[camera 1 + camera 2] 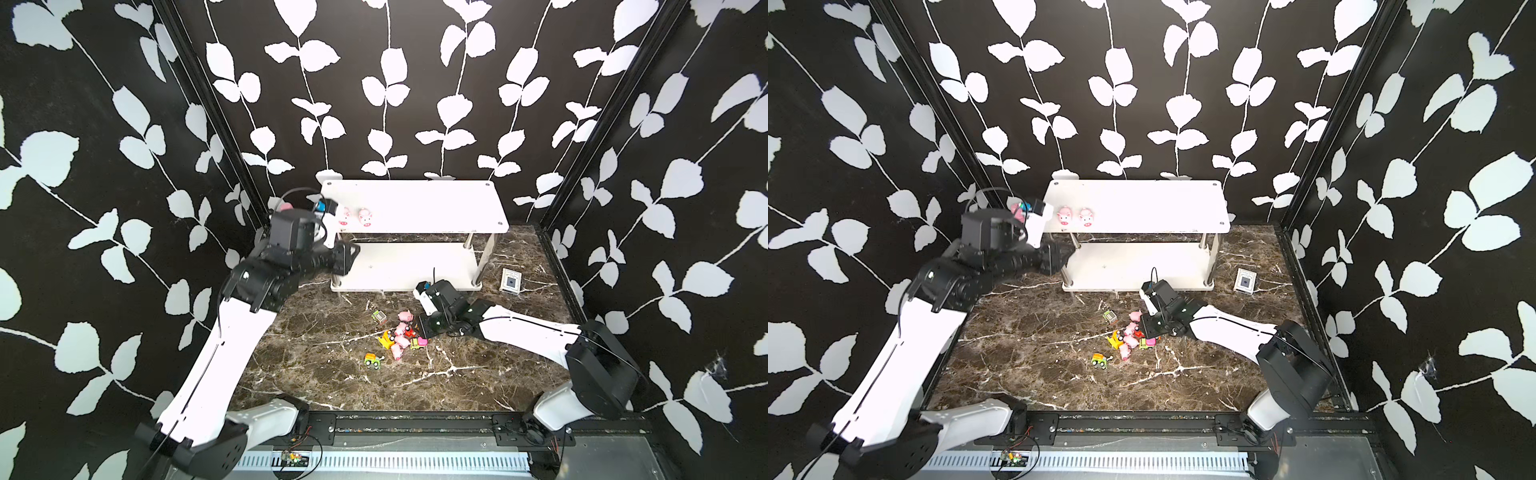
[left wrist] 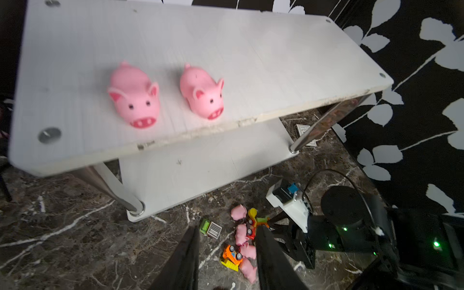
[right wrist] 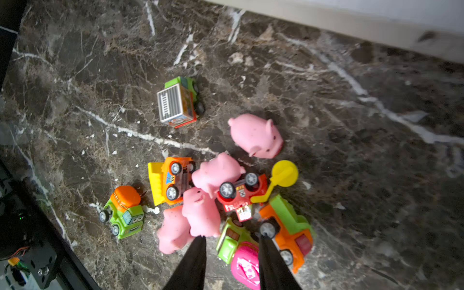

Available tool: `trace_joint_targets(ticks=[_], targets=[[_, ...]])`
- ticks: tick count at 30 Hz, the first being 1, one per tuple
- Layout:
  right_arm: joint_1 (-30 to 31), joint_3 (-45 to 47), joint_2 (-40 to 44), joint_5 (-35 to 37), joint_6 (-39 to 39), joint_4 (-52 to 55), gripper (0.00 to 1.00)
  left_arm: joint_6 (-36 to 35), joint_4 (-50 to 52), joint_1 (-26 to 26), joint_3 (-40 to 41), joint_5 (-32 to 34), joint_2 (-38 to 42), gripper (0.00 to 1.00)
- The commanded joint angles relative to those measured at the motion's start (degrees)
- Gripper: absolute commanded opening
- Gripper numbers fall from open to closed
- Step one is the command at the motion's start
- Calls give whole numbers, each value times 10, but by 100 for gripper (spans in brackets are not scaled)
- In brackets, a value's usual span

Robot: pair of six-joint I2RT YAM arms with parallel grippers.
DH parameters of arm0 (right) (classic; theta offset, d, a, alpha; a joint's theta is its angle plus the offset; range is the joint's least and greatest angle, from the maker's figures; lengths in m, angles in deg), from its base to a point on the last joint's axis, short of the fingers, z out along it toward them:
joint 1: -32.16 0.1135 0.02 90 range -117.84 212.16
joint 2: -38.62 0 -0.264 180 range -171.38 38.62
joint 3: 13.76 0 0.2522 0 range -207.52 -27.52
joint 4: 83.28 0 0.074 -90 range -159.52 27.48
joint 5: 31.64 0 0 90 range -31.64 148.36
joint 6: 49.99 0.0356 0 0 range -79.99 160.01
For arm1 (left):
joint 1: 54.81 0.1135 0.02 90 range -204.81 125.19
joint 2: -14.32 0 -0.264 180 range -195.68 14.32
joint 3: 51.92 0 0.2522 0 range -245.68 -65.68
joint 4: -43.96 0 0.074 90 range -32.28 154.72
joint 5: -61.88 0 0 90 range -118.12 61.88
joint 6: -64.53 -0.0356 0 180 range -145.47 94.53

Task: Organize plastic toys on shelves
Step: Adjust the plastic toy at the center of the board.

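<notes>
Pink matte pig figures (image 2: 134,98), two, stand side by side on the top board of the white rounded two-tier rack (image 1: 419,203). My left gripper (image 2: 228,227) hangs released before it. My right gripper (image 3: 232,236), jaws spread, empty, hovers over the glossy green-and-pink toy car (image 3: 229,243) in the heap on veined brown marble (image 3: 351,125).

Left gripper (image 2: 227,228), right gripper (image 3: 231,236) seemingly ajar.
</notes>
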Motion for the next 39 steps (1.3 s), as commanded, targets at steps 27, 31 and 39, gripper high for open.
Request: trace_joint_targets(ticks=[27,31,39], targets=[[97,-13,-99,-31,59,-75,32,210,-364,-126,512,-65,-49,22],[100,-15,-101,-40,63,-84,32,218,-374,-126,522,-52,-70,20],[104,-17,-104,-74,70,-110,36,223,-407,-126,537,-62,-100,21]])
